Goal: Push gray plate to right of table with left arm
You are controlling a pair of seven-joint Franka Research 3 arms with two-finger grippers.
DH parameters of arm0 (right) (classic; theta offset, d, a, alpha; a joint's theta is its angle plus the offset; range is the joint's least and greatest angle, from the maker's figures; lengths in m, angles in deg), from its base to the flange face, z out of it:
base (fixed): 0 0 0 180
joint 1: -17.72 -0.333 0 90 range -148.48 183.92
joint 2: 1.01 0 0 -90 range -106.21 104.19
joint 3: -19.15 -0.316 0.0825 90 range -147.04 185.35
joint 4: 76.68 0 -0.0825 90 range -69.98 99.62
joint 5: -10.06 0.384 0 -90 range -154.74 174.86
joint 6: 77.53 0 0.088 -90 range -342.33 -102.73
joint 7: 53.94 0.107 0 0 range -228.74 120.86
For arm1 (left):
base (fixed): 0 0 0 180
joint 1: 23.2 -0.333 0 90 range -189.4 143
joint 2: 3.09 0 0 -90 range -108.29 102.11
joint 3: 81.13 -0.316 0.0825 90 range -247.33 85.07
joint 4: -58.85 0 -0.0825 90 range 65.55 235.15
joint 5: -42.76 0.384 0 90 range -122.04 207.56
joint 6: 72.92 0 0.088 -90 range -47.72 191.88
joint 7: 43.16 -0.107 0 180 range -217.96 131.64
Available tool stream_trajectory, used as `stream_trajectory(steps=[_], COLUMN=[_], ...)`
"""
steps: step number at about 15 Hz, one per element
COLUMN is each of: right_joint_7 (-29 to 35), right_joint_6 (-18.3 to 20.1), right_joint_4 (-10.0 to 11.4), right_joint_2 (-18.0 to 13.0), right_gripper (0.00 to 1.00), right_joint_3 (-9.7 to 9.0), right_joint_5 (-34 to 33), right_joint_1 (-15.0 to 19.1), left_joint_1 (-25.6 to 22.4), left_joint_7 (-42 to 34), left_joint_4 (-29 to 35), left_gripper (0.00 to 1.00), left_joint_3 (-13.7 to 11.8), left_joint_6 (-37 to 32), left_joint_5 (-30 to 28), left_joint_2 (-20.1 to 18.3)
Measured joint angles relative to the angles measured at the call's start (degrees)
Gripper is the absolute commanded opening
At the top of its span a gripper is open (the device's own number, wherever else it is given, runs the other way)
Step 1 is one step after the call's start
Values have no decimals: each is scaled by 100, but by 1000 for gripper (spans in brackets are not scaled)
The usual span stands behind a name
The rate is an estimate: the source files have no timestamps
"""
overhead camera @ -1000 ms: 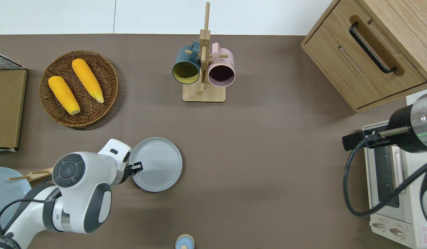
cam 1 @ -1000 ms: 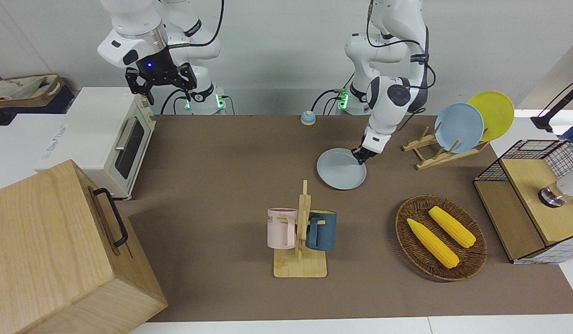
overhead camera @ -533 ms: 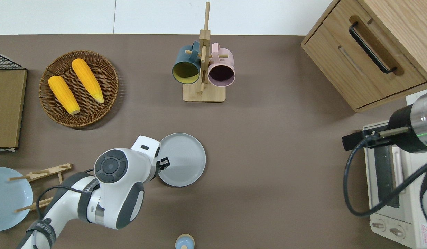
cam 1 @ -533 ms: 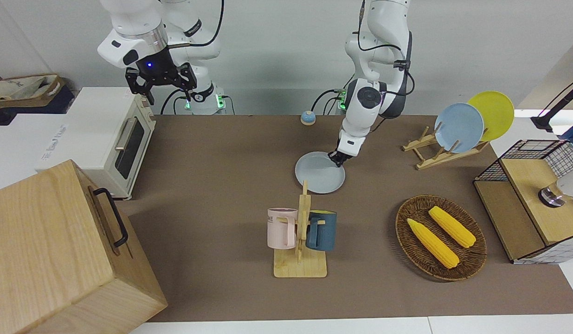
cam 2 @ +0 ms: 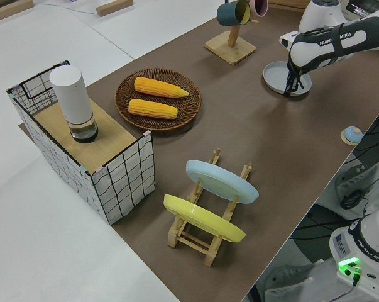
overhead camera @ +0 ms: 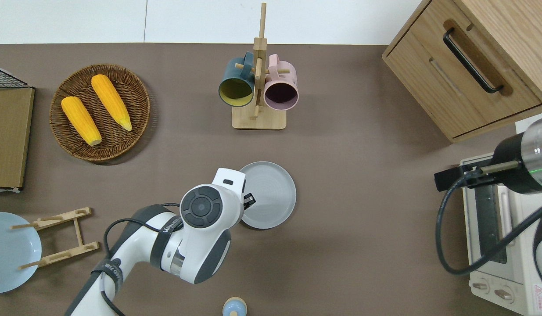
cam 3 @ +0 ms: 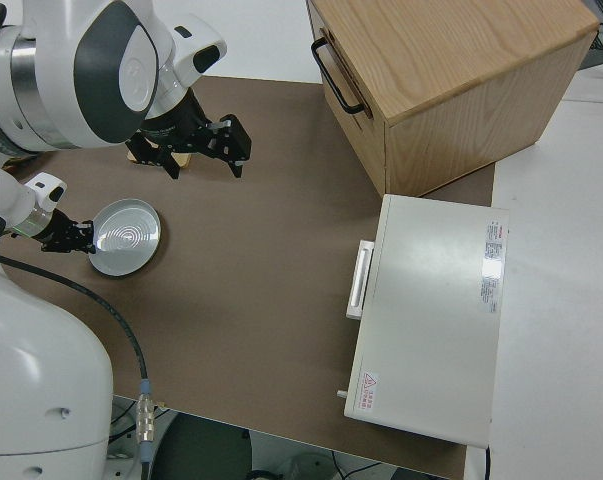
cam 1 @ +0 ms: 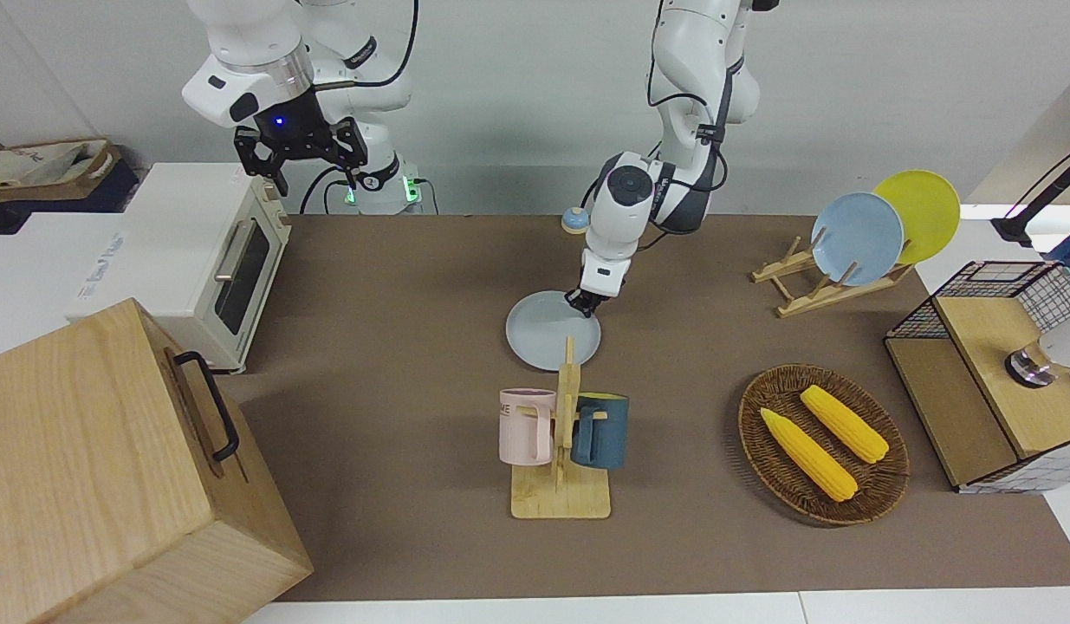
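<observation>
The left end effector, its fingers' spacing impossible to tell, presses the rim of the plate lying flat on the tabletop just beside it toward the right arm's end; stiff, light and probably slippery, it is best pushed low at the rim

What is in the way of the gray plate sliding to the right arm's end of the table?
Nothing visible. The left gripper touches the gray plate at its rim, and bare table runs from there toward the white oven. The mug rack stands farther from the robots, off that path.
</observation>
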Motion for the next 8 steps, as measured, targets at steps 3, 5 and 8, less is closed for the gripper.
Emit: stream_trajectory(steps=[3,5,8], right_joint_7=[0,0,0], right_joint_6=[0,0,0], right_joint_4=[0,0,0], right_joint_2=[0,0,0], right_gripper=[983,983,983], right_joint_3=[0,0,0], right_joint_5=[0,0,0], right_joint_1=[0,0,0], left_joint_1=[380,559,675], left_joint_7=[547,784,921], left_joint_4=[-406,-616,-742], left_gripper=[0,0,997], left_joint_3=[5,2,0], left_joint_6=[4,5,4], left_joint_5=[0,0,1], left_joint_2=[314,468,561])
